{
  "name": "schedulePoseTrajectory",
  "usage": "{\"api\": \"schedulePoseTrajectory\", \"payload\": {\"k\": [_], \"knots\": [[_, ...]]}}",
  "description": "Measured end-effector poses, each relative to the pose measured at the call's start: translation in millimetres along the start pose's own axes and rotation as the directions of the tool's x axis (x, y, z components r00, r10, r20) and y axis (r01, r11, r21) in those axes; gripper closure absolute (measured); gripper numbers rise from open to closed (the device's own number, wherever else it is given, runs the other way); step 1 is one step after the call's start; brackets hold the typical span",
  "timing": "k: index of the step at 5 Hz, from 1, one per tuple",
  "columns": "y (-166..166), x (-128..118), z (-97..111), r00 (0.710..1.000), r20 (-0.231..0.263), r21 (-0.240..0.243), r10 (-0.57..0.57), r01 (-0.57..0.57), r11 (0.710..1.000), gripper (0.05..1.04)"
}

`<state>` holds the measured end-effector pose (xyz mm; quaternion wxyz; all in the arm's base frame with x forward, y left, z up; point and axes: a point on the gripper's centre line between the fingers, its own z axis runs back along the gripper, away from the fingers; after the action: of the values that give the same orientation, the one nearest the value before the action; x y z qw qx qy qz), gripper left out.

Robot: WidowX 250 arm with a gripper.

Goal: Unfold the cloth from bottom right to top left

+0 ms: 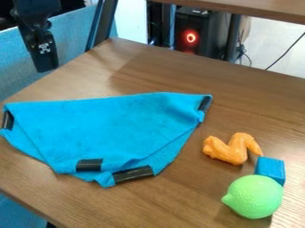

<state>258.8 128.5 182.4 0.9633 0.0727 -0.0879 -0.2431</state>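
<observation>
The blue cloth (113, 129) lies folded on the left and middle of the wooden table, its long straight fold along the back. Two layers show at its front, where two black-taped corners sit side by side near the table's front left. More black tape marks its far left corner and its right back corner. My gripper (46, 67) hangs at the upper left, beyond the table's left back edge, well away from the cloth and not touching it.
On the right of the table (256, 102) are an orange toy chicken wing (231, 148), a blue block (271, 169) and a green toy lime (254, 196). A dark shelf post stands behind the table's back corner.
</observation>
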Motion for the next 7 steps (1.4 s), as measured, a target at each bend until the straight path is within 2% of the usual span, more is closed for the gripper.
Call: {"api": "schedulePoseTrajectory", "payload": {"k": [1, 2, 3, 4, 5, 6, 7], "knots": [[-1.9, -0.8, -6.5, 1.000, -0.010, -0.015, 0.003, -0.003, 1.000, 0.083], [-23.0, 3.2, -21.7, 0.999, -0.017, 0.024, -0.050, 0.051, 0.998, 0.083], [-37.9, 1.7, -30.2, 0.997, -0.023, 0.086, -0.073, 0.074, 0.993, 0.083], [-56.9, 4.3, -38.0, 0.992, -0.014, 0.181, -0.122, 0.123, 0.976, 0.083], [-72.6, 3.3, -43.9, 0.983, -0.019, 0.231, -0.183, 0.183, 0.956, 0.083], [-82.6, -0.5, -47.8, 0.971, -0.032, 0.260, -0.236, 0.236, 0.936, 0.083], [-86.8, -10.6, -55.8, 0.956, -0.069, 0.261, -0.286, 0.294, 0.920, 0.083]]}}
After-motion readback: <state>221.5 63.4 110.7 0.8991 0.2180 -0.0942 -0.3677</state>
